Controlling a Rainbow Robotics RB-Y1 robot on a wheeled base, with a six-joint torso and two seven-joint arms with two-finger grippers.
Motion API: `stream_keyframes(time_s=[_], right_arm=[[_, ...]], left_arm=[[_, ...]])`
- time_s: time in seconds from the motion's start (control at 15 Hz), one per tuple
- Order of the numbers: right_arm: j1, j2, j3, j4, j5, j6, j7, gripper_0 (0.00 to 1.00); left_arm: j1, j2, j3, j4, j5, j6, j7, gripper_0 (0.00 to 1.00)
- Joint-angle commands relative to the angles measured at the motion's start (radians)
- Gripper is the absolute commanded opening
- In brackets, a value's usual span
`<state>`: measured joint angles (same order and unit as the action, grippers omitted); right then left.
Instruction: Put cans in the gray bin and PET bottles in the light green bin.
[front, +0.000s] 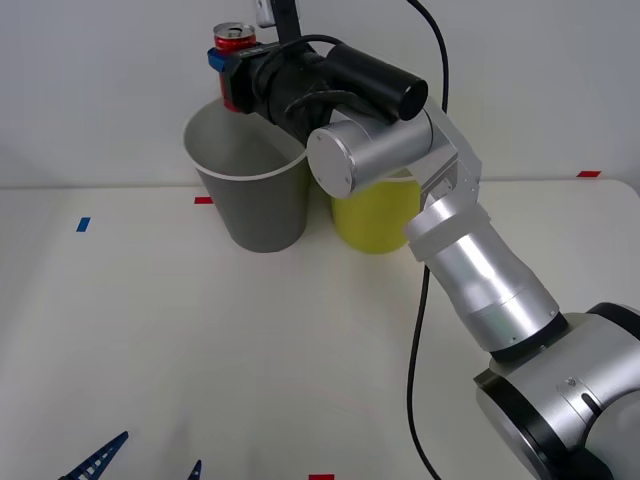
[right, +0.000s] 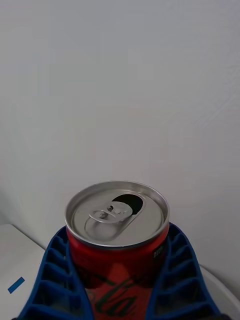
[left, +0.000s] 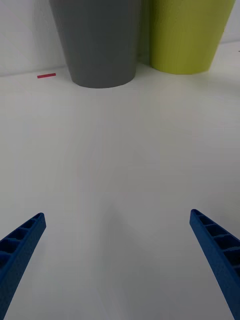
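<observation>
Right gripper (front: 232, 75) has its 2 blue fingers (right: 57, 270) clamped on the red can (right: 116, 235), upright, held above the gray bin's (front: 255, 205) far rim, I think; light green bin (front: 375, 215) stands just beside it; my left gripper (left: 117, 235) waits open, low over the table (front: 200, 350).

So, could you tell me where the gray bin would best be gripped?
Probably by its white rim, on the robot's left, one finger inside and one outside. The gray bin stands upright and open; the right gripper with the can hangs over it.
</observation>
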<state>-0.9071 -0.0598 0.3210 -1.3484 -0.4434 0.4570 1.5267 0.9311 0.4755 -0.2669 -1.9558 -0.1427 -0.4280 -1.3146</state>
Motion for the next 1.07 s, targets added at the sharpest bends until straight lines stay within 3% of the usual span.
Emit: stream_keyframes(time_s=[0.07, 0.4, 0.67, 0.93, 1.07], right_arm=[[0.000, 0.000, 0.001, -0.002, 0.008, -0.003, 0.007, 0.97], [0.020, 0.021, 0.000, -0.003, 0.009, -0.023, 0.041, 1.00], [0.022, 0.008, -0.003, -0.107, -0.003, -0.038, 0.061, 1.00], [0.027, -0.081, -0.022, -0.279, -0.029, 0.203, 0.055, 1.00], [0.083, -0.143, -0.042, -0.385, -0.095, 0.262, 0.050, 1.00]], left_arm=[[0.000, 0.000, 0.000, 0.000, 0.000, 0.000, 0.000, 1.00], [0.000, 0.000, 0.000, 0.000, 0.000, 0.000, 0.000, 1.00], [0.000, 0.000, 0.000, 0.000, 0.000, 0.000, 0.000, 1.00], [0.000, 0.000, 0.000, 0.000, 0.000, 0.000, 0.000, 1.00], [0.000, 0.000, 0.000, 0.000, 0.000, 0.000, 0.000, 1.00]])
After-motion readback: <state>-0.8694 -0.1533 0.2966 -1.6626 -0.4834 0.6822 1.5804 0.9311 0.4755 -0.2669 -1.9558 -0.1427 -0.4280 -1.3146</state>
